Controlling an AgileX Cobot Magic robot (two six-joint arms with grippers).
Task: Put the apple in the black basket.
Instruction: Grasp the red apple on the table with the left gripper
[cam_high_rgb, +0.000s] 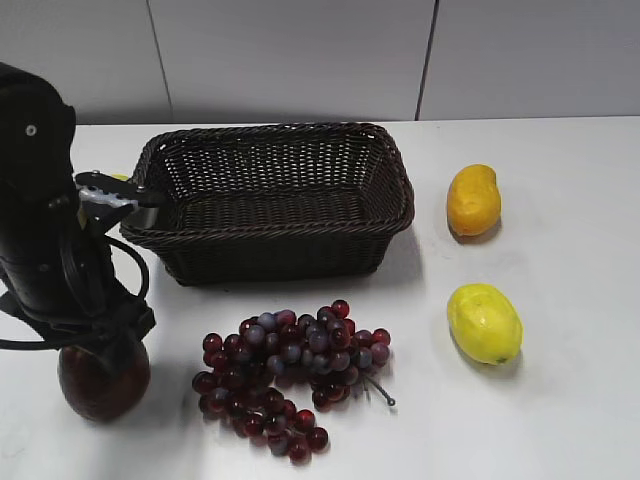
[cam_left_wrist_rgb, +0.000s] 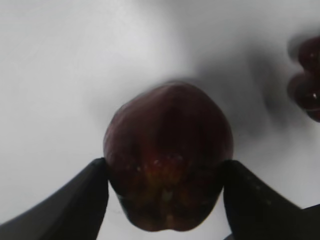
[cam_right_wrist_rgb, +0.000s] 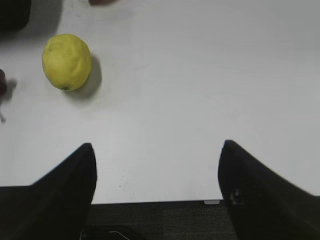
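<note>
At the near left of the white table (cam_high_rgb: 560, 420), the left gripper (cam_left_wrist_rgb: 165, 200) clamps its two fingers (cam_left_wrist_rgb: 80, 200) against the sides of the dark red apple (cam_left_wrist_rgb: 167, 155), which sits on the tabletop. The black basket (cam_high_rgb: 275, 200) stands just beyond, with a grape bunch (cam_high_rgb: 290, 375) near centre. Farther right lie a mango (cam_high_rgb: 473, 200) and a lemon (cam_right_wrist_rgb: 66, 61); the right gripper (cam_right_wrist_rgb: 157, 175) hovers with fingers spread, holding nothing.
</note>
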